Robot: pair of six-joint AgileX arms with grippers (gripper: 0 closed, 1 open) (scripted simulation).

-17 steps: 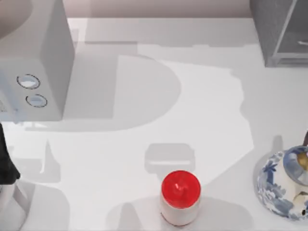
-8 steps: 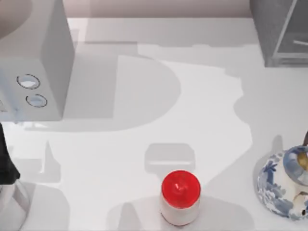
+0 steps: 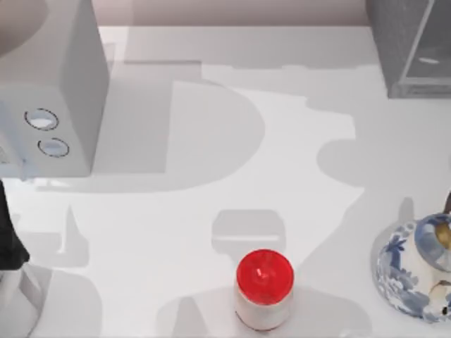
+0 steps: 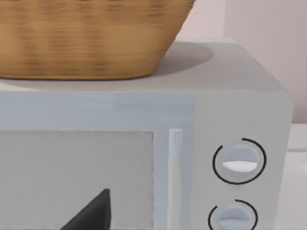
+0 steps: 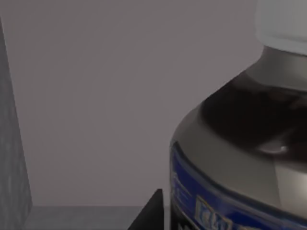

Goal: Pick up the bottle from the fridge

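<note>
Bottle (image 5: 240, 158): dark-bodied with a blue label band and a pale cap, seen very near in the right wrist view, standing against a plain grey inner wall.
Fridge (image 3: 409, 49): tall grey cabinet at the far right corner of the bench (image 3: 282, 176) in the top view; its glass pane in a pale thin frame faces the bench.
Right pincer: one dark fingertip (image 5: 151, 213) shows just beside the bottle's lower body; I cannot tell whether the pincer is wide, narrow or holding anything.
Left arm: parked at the near left edge of the bench, a dark part (image 3: 8, 239) of it visible in the top view.
Left pincer: one dark fingertip (image 4: 93, 213) shows before the microwave's door; its spread cannot be told.
Microwave (image 3: 49, 91): grey box with two round dials, at the far left of the bench.
Basket (image 4: 86, 38): woven, resting on top of the microwave.
Red-capped white cylinder (image 3: 264, 289): upright near the front middle of the bench.
Blue-and-white teapot (image 3: 416, 267): at the near right edge.
</note>
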